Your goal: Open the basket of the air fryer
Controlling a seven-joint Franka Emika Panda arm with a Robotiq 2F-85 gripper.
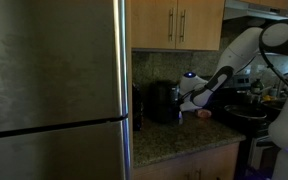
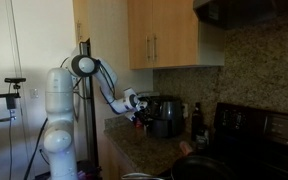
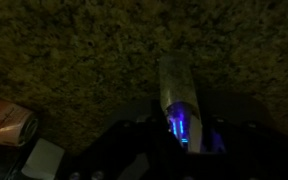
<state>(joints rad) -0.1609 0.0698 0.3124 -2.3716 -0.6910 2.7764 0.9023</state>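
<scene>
The gripper (image 1: 188, 96) (jaws part-closed) grips the handle of the air fryer's basket, on its arm-facing side.

Both exterior views face the air fryer (image 1: 162, 103) (image 2: 166, 115) from opposite ends of the surface (image 1: 179, 142); the wrist view sits close on speckled stone (image 3: 84, 60).

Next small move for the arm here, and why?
Probably pull the basket out of the air fryer by its handle. In both exterior views the gripper sits just beside the fryer; the basket looks shut, and the jaws hold its handle.
</scene>
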